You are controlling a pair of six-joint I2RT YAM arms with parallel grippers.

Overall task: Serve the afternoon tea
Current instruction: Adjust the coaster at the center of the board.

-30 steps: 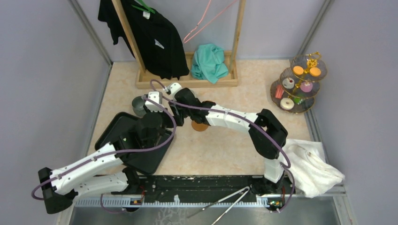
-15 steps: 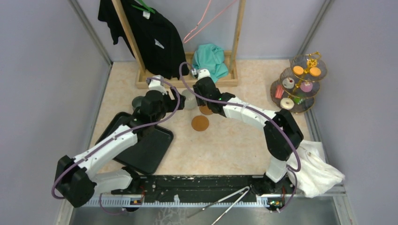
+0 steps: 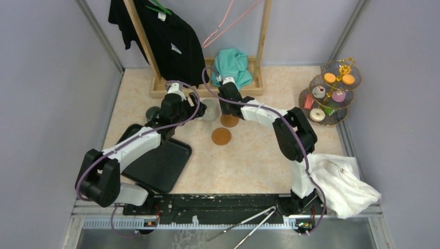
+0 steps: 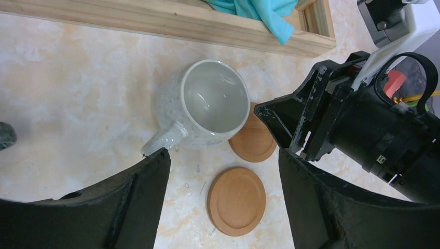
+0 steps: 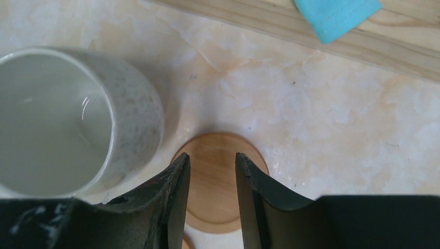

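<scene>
**Afternoon tea service, part-laid.**

**Set out:** grey mug [image 4: 210,101], upright on the table at the far middle, apparently empty, handle toward the left arm. Two wooden coasters. The far coaster [image 4: 254,144] is just beside the mug's foot, and whether they touch I cannot tell. The near coaster [image 4: 236,199] lies bare and apart.

**Outstanding, by judgement:** the mug is not yet seated on a coaster. The tiered stand [image 3: 340,68] with its sweets [image 3: 329,78] is in the far right corner, well apart from the mug. The black tray [image 3: 161,168] lies at the near left with nothing visible on it.

**Left arm:** stretched forward over the tray's far edge. The left claw [image 4: 220,155] is spread wide and holds nothing. The mug handle is just beyond its left fingertip.

**Right arm:** folded back toward the centre, wrist pointing down. The right claw [image 5: 212,158] is parted narrowly and empty, poised over the far coaster beside the mug.
</scene>
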